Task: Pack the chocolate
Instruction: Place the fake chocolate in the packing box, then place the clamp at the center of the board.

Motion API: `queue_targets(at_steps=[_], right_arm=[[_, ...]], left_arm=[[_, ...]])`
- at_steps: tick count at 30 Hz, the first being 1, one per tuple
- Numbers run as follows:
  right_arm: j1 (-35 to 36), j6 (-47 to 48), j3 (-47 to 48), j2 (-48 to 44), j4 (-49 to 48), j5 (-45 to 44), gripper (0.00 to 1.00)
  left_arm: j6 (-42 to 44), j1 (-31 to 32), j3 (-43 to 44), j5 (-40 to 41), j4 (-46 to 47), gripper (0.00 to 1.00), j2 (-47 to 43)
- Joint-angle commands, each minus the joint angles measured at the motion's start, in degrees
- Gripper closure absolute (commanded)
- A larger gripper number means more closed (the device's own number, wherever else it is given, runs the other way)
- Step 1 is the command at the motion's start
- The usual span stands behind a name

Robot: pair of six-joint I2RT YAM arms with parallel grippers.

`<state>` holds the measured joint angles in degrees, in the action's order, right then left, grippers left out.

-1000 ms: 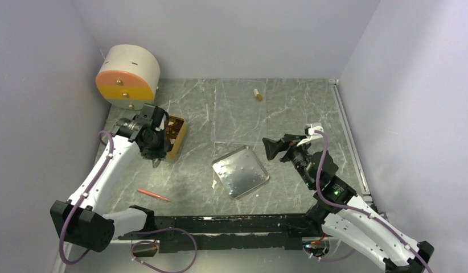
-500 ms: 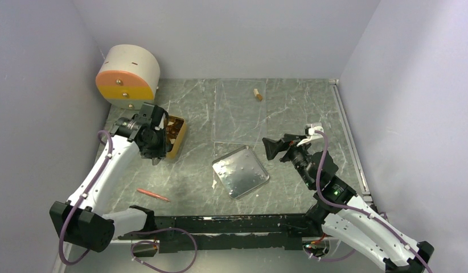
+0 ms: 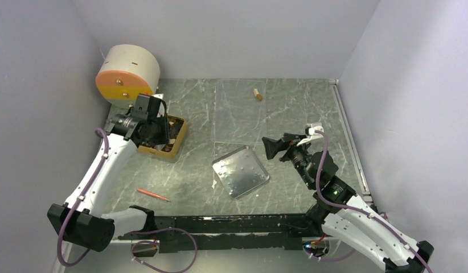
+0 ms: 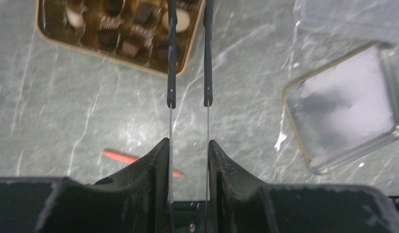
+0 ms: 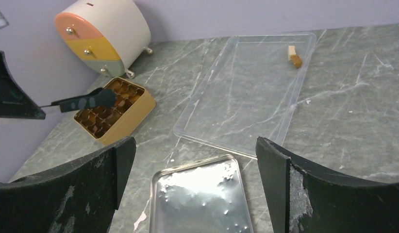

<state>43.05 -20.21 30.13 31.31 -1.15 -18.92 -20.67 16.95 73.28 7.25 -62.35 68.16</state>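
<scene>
Your left gripper (image 5: 106, 99) reaches over the golden-tan compartment box (image 4: 115, 52). The box sits at the left of the grey-green marbled table (image 3: 192, 165), just in front of the cream drum-shaped drawer unit (image 3: 129, 71) with its orange and yellow face. In the left wrist view the two thin black-sleeved arms of the tongs held in your left gripper run parallel with a narrow gap between them, and the part of that gap you can see holds nothing. Their tips pass out of the top of the picture over the box, so you cannot tell whether they have hold of anything. Chocolate pieces (image 4: 141, 14), dark brown, mid brown and cream, lie in the box's compartments. One cream-and-tan piece (image 3: 257, 94) lies alone at the far end of the clear plastic tray (image 3: 238, 122) in the middle of the table, well apart from the box. Your right gripper (image 3: 270, 148) hovers at the right with its jaws spread wide and nothing between them, beside the square shiny metal tray (image 3: 243, 173) that lies just in front of the clear one. A thin red-orange pen (image 3: 153, 195) lies on the table near the left arm, apart from the box.
</scene>
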Motion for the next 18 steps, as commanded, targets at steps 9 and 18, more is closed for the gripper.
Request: queue_targets(at_steps=[9,18], right_arm=[[-0.05,-0.19,1.14,0.32,-2.59,0.66,0.0],[-0.05,0.19,2.18,0.42,-1.6,0.21,0.0]], left_arm=[[-0.39,0.52,4.17,-6.72,26.16,0.68,11.85],[-1.86,5.18,9.36,-2.57,31.46,0.68,25.96]])
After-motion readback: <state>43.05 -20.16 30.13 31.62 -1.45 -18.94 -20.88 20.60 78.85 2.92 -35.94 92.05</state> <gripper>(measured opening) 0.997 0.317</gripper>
